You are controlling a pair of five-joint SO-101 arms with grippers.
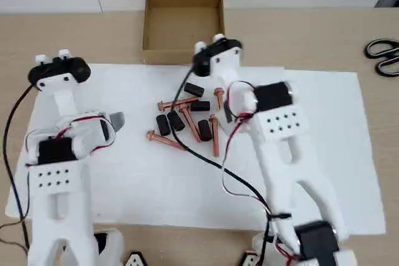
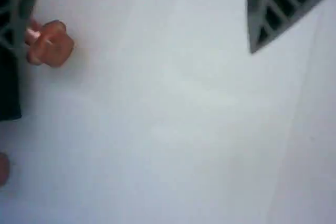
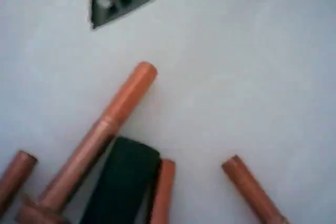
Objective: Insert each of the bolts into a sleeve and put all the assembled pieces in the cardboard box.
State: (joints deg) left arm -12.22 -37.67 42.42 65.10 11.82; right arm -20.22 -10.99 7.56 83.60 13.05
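Bolts (image 1: 215, 136) lie flat, shafts pointing various ways.

Scissors (image 1: 382, 56) are cut off by the high view's right edge; the right arm (image 1: 277, 119) covers one side of the bolt pile (image 1: 187, 119); close up, a sleeve (image 3: 123, 182) and the bolts (image 3: 252, 187) beside it run off the frame; a coppery blur (image 2: 2, 169) at the left wrist view's edge is too cropped to name.

High camera looks down; wrist cameras sit close above bolts (image 3: 113, 114).
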